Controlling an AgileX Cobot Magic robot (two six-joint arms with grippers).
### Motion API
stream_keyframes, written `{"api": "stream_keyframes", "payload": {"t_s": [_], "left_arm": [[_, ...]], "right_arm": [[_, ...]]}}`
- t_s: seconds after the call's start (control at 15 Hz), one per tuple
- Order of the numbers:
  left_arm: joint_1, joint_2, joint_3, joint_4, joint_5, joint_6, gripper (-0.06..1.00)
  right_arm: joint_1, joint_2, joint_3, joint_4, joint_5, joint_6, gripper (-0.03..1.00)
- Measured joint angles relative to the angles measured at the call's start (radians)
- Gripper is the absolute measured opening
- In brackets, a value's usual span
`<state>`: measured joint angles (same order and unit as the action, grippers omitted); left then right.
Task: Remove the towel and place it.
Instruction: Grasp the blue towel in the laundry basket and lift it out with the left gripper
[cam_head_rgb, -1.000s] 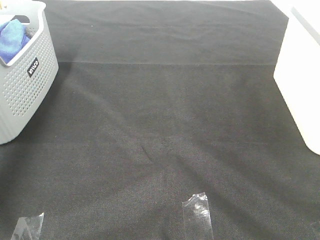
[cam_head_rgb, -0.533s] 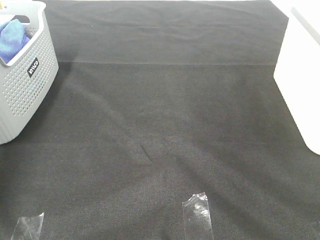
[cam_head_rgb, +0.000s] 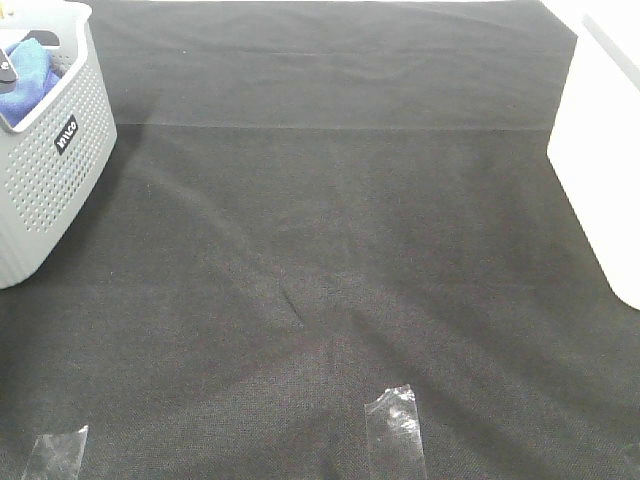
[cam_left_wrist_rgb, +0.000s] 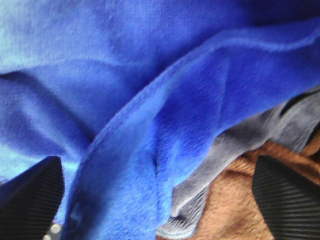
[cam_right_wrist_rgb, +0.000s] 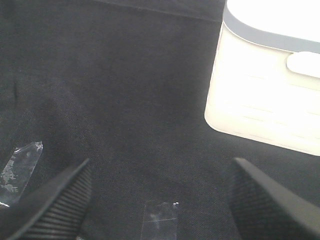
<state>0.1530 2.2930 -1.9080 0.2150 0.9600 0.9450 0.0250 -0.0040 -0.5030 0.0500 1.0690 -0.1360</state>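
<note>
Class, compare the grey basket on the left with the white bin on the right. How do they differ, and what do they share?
The grey basket has perforated walls; the white bin has solid ones. The grey basket shows the towel inside; the white bin's inside is out of view. Both stand on the black mat.

Looks like a lab bench — black mat (cam_head_rgb: 330, 250), tape markers (cam_head_rgb: 395, 432).

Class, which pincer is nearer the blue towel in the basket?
Left. The left pincer is right at the towel in the grey basket; the right pincer hangs over the black mat beside the white bin.
</note>
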Motion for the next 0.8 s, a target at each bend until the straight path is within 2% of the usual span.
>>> {"api": "stream_keyframes", "payload": {"t_s": [0.13, 0.2, 0.27, 0.53, 0.6, 0.67, 0.73, 0.8], "left_arm": [[0.000, 0.000, -0.008, 0.004, 0.008, 0.000, 0.51], [0.000, 0.000, -0.023, 0.008, 0.008, -0.002, 0.41], [0.000, -0.001, -0.038, 0.010, 0.008, -0.003, 0.36], [0.000, -0.003, -0.050, 0.009, 0.009, -0.003, 0.32], [0.000, -0.003, -0.050, 0.010, 0.011, -0.003, 0.28], [0.000, -0.003, -0.050, 0.024, 0.016, -0.003, 0.19], [0.000, -0.003, -0.050, 0.057, 0.035, -0.003, 0.03], [0.000, -0.003, -0.050, 0.073, 0.055, -0.003, 0.00]], "right_arm": [[0.000, 0.000, 0.000, 0.000, 0.000, 0.000, 0.75], [0.000, 0.000, 0.000, 0.000, 0.000, 0.000, 0.75], [0.000, 0.000, 0.000, 0.000, 0.000, 0.000, 0.75], [0.000, 0.000, 0.000, 0.000, 0.000, 0.000, 0.75], [0.000, 0.000, 0.000, 0.000, 0.000, 0.000, 0.75], [0.000, 0.000, 0.000, 0.000, 0.000, 0.000, 0.75], [0.000, 0.000, 0.000, 0.000, 0.000, 0.000, 0.75], [0.000, 0.000, 0.000, 0.000, 0.000, 0.000, 0.75]]}}
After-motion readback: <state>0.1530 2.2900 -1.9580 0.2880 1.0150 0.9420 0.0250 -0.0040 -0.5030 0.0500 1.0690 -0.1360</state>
